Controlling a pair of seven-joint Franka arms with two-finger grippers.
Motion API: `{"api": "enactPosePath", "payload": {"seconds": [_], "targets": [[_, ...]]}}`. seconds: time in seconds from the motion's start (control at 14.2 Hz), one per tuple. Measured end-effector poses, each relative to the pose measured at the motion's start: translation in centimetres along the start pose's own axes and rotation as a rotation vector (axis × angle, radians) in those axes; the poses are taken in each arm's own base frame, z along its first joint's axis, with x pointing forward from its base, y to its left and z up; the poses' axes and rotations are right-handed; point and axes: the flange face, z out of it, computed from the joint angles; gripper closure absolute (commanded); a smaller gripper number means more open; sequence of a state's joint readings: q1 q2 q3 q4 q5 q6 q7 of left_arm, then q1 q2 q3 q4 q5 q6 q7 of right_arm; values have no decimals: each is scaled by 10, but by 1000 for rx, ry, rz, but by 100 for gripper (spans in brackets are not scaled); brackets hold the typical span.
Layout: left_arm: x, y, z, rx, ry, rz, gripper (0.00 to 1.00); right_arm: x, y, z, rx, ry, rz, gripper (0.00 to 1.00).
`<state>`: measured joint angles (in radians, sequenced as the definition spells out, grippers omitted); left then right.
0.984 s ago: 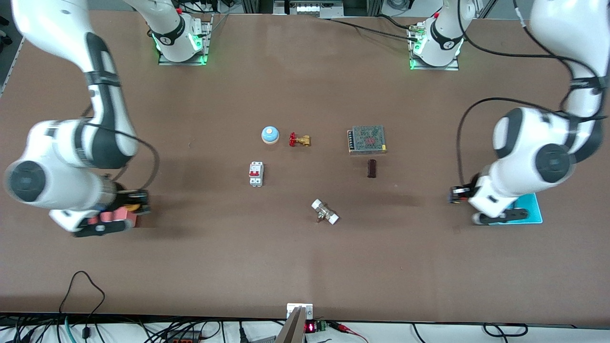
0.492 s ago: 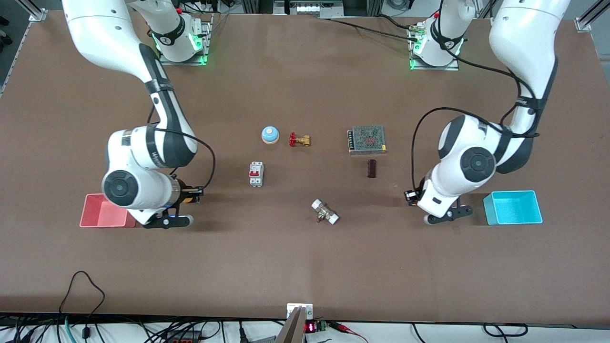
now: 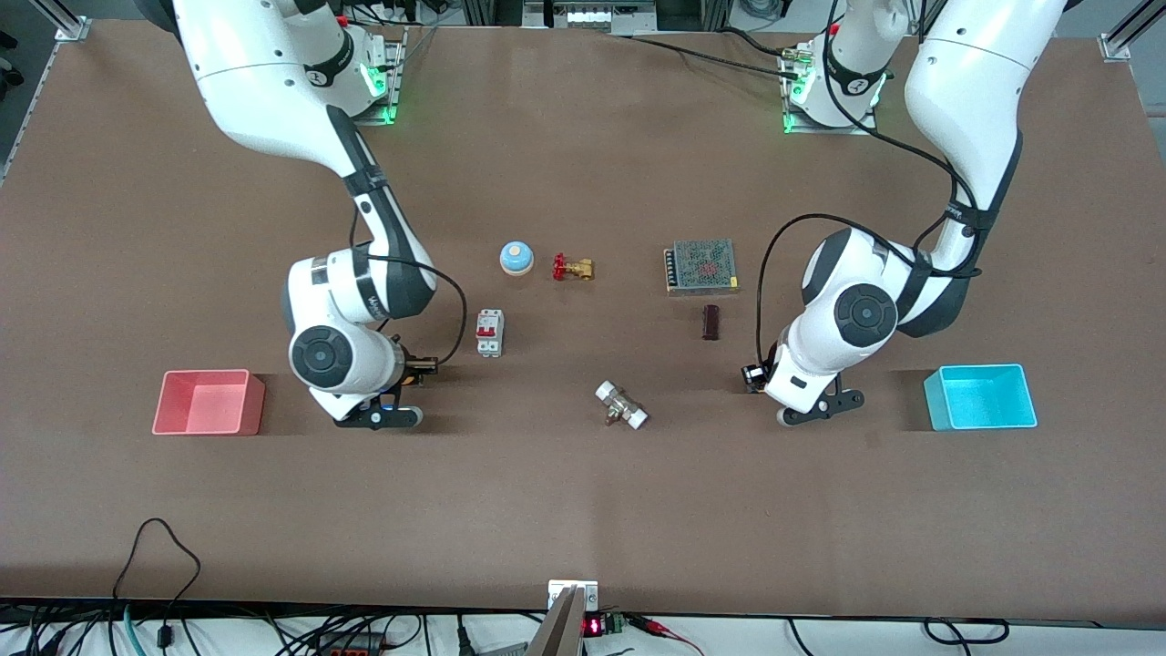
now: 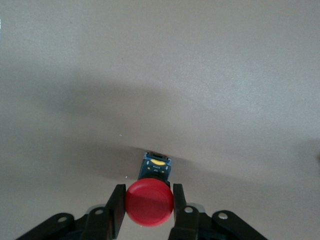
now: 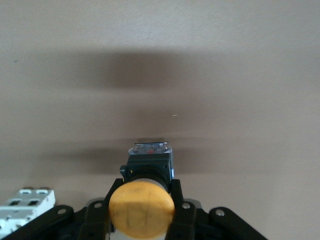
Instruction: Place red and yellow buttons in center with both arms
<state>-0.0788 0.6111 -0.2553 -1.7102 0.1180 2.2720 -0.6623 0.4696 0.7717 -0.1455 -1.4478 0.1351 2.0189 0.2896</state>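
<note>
2 push buttons are each held in a hand above the brown counter (image 3: 565, 492). The red button (image 4: 149, 202) sits clamped by its cap between the fingers (image 4: 116, 210) of the left hand (image 4: 148, 210), with its dark base and a yellow-marked blue block pointing toward the counter. In the front view this left hand (image 3: 754, 376) hangs over bare counter between the white-ended fitting (image 3: 621, 404) and the cyan tray (image 3: 980, 397). The yellow button (image 5: 141, 209) is gripped the same way in the right hand (image 5: 142, 212), its black base and clear tip aimed down at the counter. From the front, the right hand (image 3: 417, 369) is over bare counter between the pink tray (image 3: 209, 402) and the white circuit breaker (image 3: 489, 332); a corner of that breaker (image 5: 25, 207) shows in the right wrist view. Farther from the front camera lie the blue dome bell (image 3: 516, 258), the brass valve with a red handle (image 3: 572, 268), the mesh-topped power supply (image 3: 700, 266) and, just nearer than it, a small dark block (image 3: 710, 322). Both trays stand at the counter's ends, well apart from the middle group.
</note>
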Motion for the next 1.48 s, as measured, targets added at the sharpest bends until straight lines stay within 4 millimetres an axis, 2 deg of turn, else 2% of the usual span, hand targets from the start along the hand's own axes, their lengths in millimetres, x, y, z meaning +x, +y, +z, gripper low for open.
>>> {"api": "enactPosePath", "payload": {"seconds": [0.14,0.21,0.35,0.49,0.63,0.77,0.91,1.05,1.2,1.34,1.48], "targets": [[0,0,0,-1,1,-1,27,-4,-16,6,-2,12,10,96],[1,-1,-1,-2,3,-2,24,-5,-21,8,-3,18,12,90],[4,-3,-5,-5,11,-8,18,-5,-22,11,-3,19,15,0],[10,-6,-20,-14,34,-16,18,-4,-20,12,-3,21,20,0],[15,-15,-45,-9,45,-28,16,-3,-18,10,-3,26,24,0],[20,-31,-74,7,48,-20,12,1,-17,-4,6,53,26,0],[23,-50,-103,21,53,0,9,2,-15,-40,29,102,29,0],[25,-65,-124,34,55,29,7,-4,-11,-91,55,146,32,0],[27,-85,-146,48,49,81,4,-18,-2,-145,77,166,35,0],[30,-111,-174,41,51,141,1,-34,18,-194,96,174,50,0],[31,-138,-204,35,56,196,0,-40,51,-225,110,177,80,0]]}}
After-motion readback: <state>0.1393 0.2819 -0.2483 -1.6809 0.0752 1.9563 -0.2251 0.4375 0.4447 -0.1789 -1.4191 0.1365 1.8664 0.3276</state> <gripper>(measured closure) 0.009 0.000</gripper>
